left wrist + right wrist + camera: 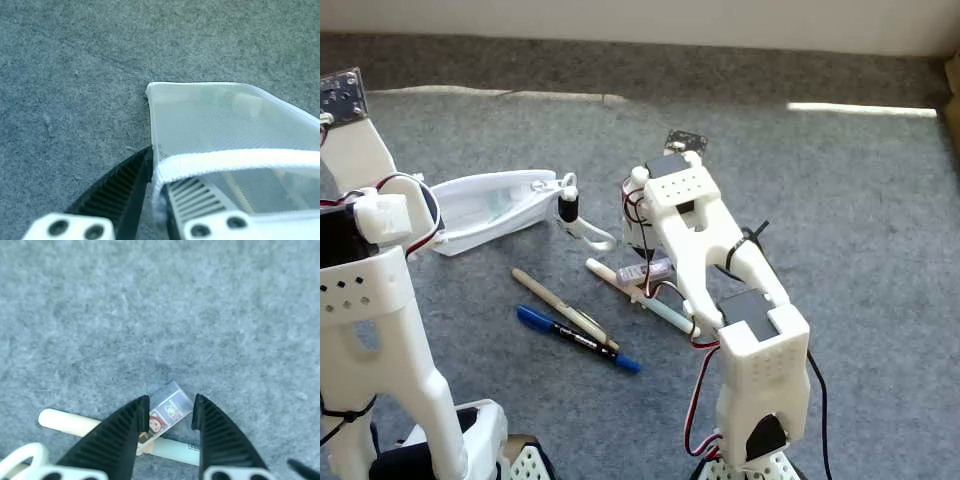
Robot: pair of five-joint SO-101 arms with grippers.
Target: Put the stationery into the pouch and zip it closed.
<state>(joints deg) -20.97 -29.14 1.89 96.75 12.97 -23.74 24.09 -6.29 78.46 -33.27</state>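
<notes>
Resting on the carpet, the pouch has its long axis running from the left gripper, which is clamped on one end, towards the middle of the carpet. The right gripper has its jaws apart, straddling the eraser, which lies on a white pen. A cream pen and a blue pen lie side by side near the pouch, slanting alike

The white left arm stands at the near left; the left jaws are pinched together on the rim of a white mesh pouch. The white right arm stretches forward from its base, wrist tipped down; the right jaws are parted.
</notes>
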